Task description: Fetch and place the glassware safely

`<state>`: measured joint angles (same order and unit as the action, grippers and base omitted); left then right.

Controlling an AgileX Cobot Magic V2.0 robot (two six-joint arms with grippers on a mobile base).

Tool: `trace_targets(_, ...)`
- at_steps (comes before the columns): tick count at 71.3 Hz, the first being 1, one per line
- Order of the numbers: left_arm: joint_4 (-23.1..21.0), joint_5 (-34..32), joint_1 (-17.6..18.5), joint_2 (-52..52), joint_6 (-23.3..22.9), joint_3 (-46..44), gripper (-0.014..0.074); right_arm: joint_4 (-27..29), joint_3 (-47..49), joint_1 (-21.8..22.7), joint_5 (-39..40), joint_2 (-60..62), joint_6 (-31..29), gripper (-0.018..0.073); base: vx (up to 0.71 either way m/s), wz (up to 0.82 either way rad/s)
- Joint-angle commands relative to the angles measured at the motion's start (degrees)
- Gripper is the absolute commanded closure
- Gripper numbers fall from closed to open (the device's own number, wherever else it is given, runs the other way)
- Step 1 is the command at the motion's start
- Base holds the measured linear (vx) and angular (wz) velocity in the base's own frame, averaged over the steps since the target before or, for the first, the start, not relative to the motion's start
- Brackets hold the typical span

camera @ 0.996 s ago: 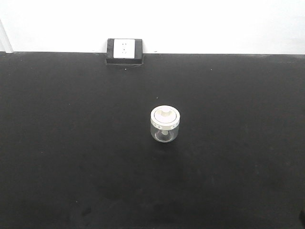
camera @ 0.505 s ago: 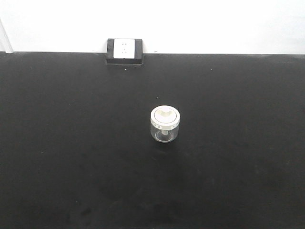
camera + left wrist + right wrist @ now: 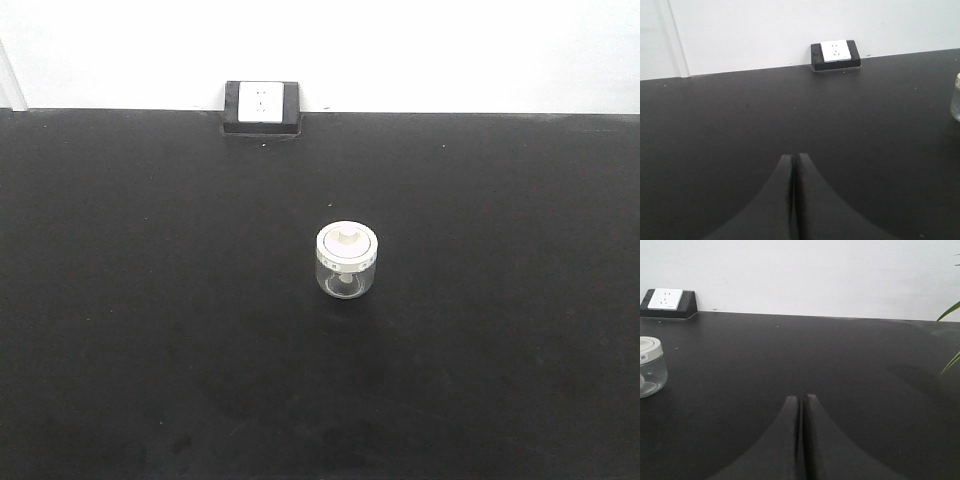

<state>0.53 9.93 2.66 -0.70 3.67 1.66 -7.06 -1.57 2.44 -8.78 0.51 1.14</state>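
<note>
The glassware, a small squat clear jar (image 3: 346,262) with a cream-white knobbed lid, stands upright in the middle of the black table (image 3: 150,300). Neither arm shows in the front view. In the left wrist view my left gripper (image 3: 793,156) is shut with nothing in it, and only a sliver of the jar (image 3: 956,97) shows at the right edge, well off to the right of the fingers. My right gripper (image 3: 802,397) is also shut and empty; the jar (image 3: 650,367) stands far to its left.
A white wall socket in a black housing (image 3: 262,107) sits at the table's back edge against the white wall. Green plant leaves (image 3: 950,335) poke in at the right edge of the right wrist view.
</note>
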Motion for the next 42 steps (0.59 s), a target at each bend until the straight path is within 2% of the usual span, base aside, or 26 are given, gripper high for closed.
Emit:
trace_targets(1,-0.53,-4.03,-0.19,-0.69,-0.17,1.53,0.0594,-0.02,-1.10,0.01,3.92,0.76,-0.18,0.0559,0.00,0.00)
trace_targets(42,-0.53,-4.03,-0.19,-0.69,-0.17,1.53,0.0594,-0.02,-1.10,0.01,3.92,0.76,-0.18,0.0559,0.00,0.00)
